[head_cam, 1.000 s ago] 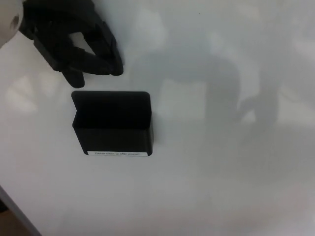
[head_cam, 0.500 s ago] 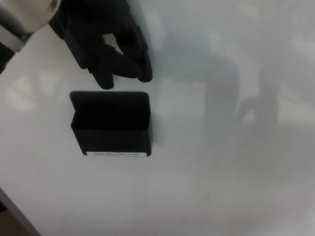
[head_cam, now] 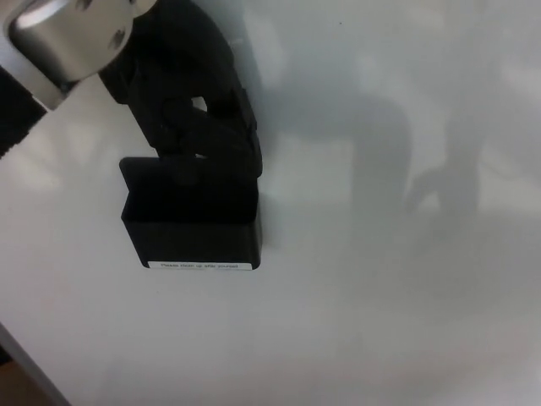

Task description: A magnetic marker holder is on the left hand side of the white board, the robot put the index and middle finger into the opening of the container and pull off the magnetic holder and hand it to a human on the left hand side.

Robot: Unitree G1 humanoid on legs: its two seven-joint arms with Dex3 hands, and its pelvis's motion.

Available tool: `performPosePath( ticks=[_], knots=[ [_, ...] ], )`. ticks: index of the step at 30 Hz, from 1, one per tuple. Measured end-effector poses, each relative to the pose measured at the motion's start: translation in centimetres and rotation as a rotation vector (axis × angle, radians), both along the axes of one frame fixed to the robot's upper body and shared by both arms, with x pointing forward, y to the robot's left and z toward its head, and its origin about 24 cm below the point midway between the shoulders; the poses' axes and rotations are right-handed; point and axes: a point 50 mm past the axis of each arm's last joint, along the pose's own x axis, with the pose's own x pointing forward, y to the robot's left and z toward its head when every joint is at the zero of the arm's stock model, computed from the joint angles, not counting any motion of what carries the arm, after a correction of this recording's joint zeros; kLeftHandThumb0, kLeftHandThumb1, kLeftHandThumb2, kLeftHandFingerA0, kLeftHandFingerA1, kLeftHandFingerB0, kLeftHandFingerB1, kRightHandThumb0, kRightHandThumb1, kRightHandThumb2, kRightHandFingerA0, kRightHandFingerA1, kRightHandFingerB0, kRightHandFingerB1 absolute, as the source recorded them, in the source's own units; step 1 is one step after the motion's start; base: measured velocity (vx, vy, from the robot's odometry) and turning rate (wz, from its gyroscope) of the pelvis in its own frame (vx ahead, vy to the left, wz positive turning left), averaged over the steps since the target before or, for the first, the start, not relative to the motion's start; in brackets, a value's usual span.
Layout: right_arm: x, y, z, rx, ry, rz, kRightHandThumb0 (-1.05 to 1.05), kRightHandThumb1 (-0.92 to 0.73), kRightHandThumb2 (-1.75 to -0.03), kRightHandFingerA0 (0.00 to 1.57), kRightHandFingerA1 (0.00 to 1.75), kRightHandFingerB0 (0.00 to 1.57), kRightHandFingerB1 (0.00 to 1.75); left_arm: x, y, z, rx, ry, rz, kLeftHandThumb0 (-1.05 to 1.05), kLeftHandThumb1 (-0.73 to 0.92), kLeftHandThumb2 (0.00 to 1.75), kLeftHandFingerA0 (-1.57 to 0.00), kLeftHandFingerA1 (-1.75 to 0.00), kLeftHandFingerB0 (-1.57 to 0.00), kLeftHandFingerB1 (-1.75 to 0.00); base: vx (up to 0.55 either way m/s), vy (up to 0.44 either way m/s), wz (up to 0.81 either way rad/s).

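Holder (head_cam: 193,222): black box, stuck flat on whiteboard (head_cam: 397,279), left-centre of view; open top faces up-picture, white label strip (head_cam: 200,266) along bottom edge, text too small to read.
Left hand (head_cam: 196,101): black, comes in from top-left corner, silver wrist cuff (head_cam: 72,34) behind it; lies over holder's top edge.
Fingers (head_cam: 221,150): pointing down toward holder's opening, tips overlap its upper rim; black on black, so can't tell if inside opening, just touching rim, or clamped on anything. Small pale gap visible betw. two digits near the knuckles. Spread vs. together at the tips: can't tell.
Right hand: not in view.
Whiteboard: glossy white, fills nearly whole frame; grey shadows and soft reflections across upper right and centre.
Around holder: bare board on right, below and left; nothing else stuck nearby.
In the way: only the hand itself, hiding holder's top edge and part of opening.
Bottom-left corner: board's edge runs diagonally, w/ dark brownish strip (head_cam: 10,385) beyond it, too little showing to identify.
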Motion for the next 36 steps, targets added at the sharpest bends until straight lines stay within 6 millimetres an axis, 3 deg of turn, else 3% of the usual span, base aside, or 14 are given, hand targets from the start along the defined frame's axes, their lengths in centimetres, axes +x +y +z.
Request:
performPosePath(
  ticks=[3,4,5,6,8,13,14,15,16,17,25,33,34,36],
  knots=[
    [0.1,0.0,0.1,0.002,-0.004,-0.001,-0.69,-0.62,-0.95,0.60,0.61,0.32,0.48,0.1,0.3,-0.6,0.020,0.016,0.011,-0.86,0.62,0.98,-0.07,-0.37,-0.06,-0.22,0.00,0.000,0.00],
    [0.2,0.0,0.1,0.002,-0.006,0.001,-0.69,-0.63,-0.95,0.60,0.61,0.32,0.48,0.1,0.5,-0.9,0.026,0.021,0.016,-0.87,0.78,0.65,-0.09,-0.31,-0.06,-0.23,0.00,0.000,0.00],
    [0.2,0.0,0.1,0.002,-0.006,0.001,-0.69,-0.63,-0.95,0.60,0.61,0.32,0.48,0.1,0.6,-1.0,0.030,0.023,0.019,-0.87,0.78,0.65,-0.09,-0.31,-0.06,-0.23,0.00,0.000,0.00],
    [0.2,0.0,0.1,0.003,-0.007,0.002,-0.67,-0.61,-0.95,0.60,0.62,0.32,0.49,0.1,0.7,-1.1,0.033,0.024,0.022,-0.86,0.62,0.99,-0.05,-0.34,-0.06,-0.23,0.00,0.000,0.00],
    [0.2,0.0,0.1,0.003,-0.008,0.003,-0.67,-0.62,-0.95,0.60,0.61,0.32,0.48,0.1,0.9,-1.2,0.040,0.022,0.029,-0.85,0.62,1.02,0.00,-0.33,-0.07,-0.22,0.00,0.000,0.00],
    [0.3,0.1,0.1,0.004,-0.011,0.004,-0.70,-0.62,-0.95,0.61,0.62,0.33,0.49,0.0,1.3,-1.5,0.060,0.013,0.044,-0.89,0.64,1.03,0.00,-0.31,-0.11,-0.21,0.00,0.000,0.00],
    [0.3,0.1,0.1,0.004,-0.012,0.004,-0.70,-0.62,-0.95,0.61,0.61,0.32,0.48,0.1,1.4,-1.5,0.061,0.007,0.047,-0.94,0.78,0.68,-0.12,-0.34,-0.09,-0.22,0.00,0.000,0.00],
    [0.4,0.1,0.2,0.004,-0.015,0.004,-0.70,-0.62,-0.95,0.61,0.61,0.32,0.48,0.1,1.4,-1.4,0.060,0.001,0.048,-0.94,0.78,0.68,-0.12,-0.34,-0.09,-0.22,0.00,0.000,0.00],
    [0.4,0.1,0.2,0.004,-0.016,0.004,-0.71,-0.63,-0.96,0.60,0.62,0.33,0.48,0.1,1.5,-1.4,0.060,-0.004,0.047,-0.85,0.63,1.05,-0.13,-0.49,0.00,-0.23,0.00,0.000,0.00],
    [0.5,0.1,0.2,0.004,-0.017,0.004,-0.72,-0.63,-0.96,0.60,0.61,0.32,0.48,0.1,1.4,-1.3,0.061,-0.008,0.045,-0.88,0.64,1.04,0.00,-0.34,-0.09,-0.19,0.00,0.000,0.00],
    [0.7,0.1,0.3,0.005,-0.022,0.007,-0.71,-0.62,-0.96,0.60,0.62,0.33,0.48,-0.2,1.1,-1.7,0.069,-0.045,0.013,-0.88,0.59,0.98,-0.05,-0.15,-0.07,-0.12,0.00,0.000,0.00],
    [0.8,0.1,0.3,0.005,-0.025,0.006,-0.73,-0.63,-0.96,0.59,0.61,0.32,0.48,-0.7,0.2,-2.8,0.025,-0.088,-0.032,-0.85,0.57,0.96,-0.05,-0.24,-0.06,-0.14,0.00,0.000,0.00],
    [0.8,0.1,0.3,0.005,-0.025,0.006,-0.73,-0.63,-0.96,0.59,0.61,0.31,0.47,-0.8,0.1,-3.0,0.024,-0.092,-0.034,-0.84,0.70,0.61,-0.05,-0.27,-0.02,-0.23,0.00,0.000,0.00],
    [0.8,0.1,0.3,0.005,-0.026,0.006,-0.70,-0.62,-0.96,0.59,0.61,0.32,0.48,-0.9,0.0,-3.3,0.025,-0.098,-0.031,-0.91,0.60,0.73,-0.09,-0.27,-0.09,-0.19,0.00,0.000,0.00]
  ],
)
